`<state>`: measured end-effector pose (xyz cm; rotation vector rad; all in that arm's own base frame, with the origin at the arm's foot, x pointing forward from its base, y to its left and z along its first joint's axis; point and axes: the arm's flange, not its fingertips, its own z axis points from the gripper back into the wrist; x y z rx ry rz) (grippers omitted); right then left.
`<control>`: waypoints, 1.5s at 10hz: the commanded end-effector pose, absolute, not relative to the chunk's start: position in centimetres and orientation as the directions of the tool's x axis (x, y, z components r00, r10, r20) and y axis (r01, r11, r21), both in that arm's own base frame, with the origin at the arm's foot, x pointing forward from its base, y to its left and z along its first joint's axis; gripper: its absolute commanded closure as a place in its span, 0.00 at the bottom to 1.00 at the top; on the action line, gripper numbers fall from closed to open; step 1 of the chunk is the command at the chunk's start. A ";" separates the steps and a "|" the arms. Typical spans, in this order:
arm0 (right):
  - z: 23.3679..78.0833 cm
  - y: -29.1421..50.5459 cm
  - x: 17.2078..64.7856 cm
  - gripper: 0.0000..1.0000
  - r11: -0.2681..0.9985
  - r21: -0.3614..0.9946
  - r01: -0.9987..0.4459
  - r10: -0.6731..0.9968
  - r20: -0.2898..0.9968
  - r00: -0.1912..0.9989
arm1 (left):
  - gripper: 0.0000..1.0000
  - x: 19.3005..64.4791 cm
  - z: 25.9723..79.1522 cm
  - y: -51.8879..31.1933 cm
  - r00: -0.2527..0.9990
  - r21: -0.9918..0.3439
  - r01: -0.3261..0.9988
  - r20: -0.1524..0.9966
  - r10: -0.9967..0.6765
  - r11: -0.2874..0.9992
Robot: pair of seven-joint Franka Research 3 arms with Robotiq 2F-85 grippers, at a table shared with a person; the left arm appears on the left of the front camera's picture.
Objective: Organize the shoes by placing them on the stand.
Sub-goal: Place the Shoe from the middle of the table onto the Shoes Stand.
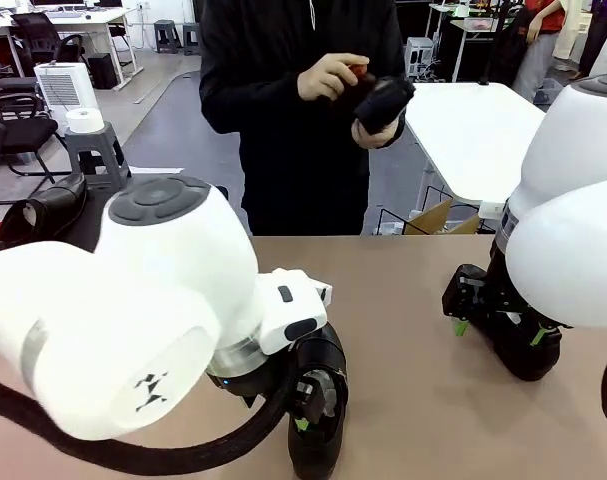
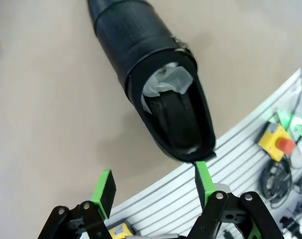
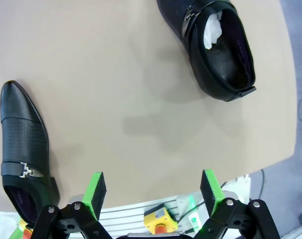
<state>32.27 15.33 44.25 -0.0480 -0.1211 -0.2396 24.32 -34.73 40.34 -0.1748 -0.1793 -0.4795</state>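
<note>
One black shoe [image 2: 160, 94] with white paper stuffing lies on the tan table, its heel just ahead of my left gripper [image 2: 154, 186], which is open and holds nothing. In the front view that gripper [image 1: 311, 405] hangs right over the shoe [image 1: 318, 455]. My right gripper [image 3: 153, 191] is open above bare table between two buckled shoes, one at the top [image 3: 210, 45] and one at the left [image 3: 24, 149]. The person holds another shoe [image 1: 383, 100] in one hand. At far left a further shoe [image 1: 43, 212] rests on the black stand [image 1: 95, 218], just beyond my left arm.
The person stands at the far side, with a small reddish brush [image 1: 355, 70] in one hand. The table's near edge with a ribbed metal frame and a yellow stop-button box [image 2: 276, 142] lies close under both grippers. A white table [image 1: 473, 130] stands behind on the right.
</note>
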 end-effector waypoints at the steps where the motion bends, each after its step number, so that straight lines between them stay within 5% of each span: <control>1: 44.0 15.5 32.4 0.00 0.972 -0.018 0.235 -0.230 0.133 0.964 | 0.17 25.2 39.4 -36.7 0.929 -0.122 0.346 0.181 -0.322 0.930; 9: 44.0 15.5 32.4 0.00 0.972 -0.018 0.235 -0.230 0.133 0.964 | 0.17 29.3 34.4 -38.2 0.990 -0.015 0.104 0.100 -0.102 0.994; 13: 44.0 15.5 32.4 0.00 0.972 -0.018 0.235 -0.230 0.133 0.964 | 0.91 29.4 35.0 -37.9 0.989 -0.037 0.121 0.090 -0.117 0.992; 15: 44.0 15.5 32.4 0.00 0.972 -0.018 0.235 -0.230 0.133 0.964 | 1.00 29.2 35.5 -38.0 0.988 -0.047 0.129 0.089 -0.125 0.990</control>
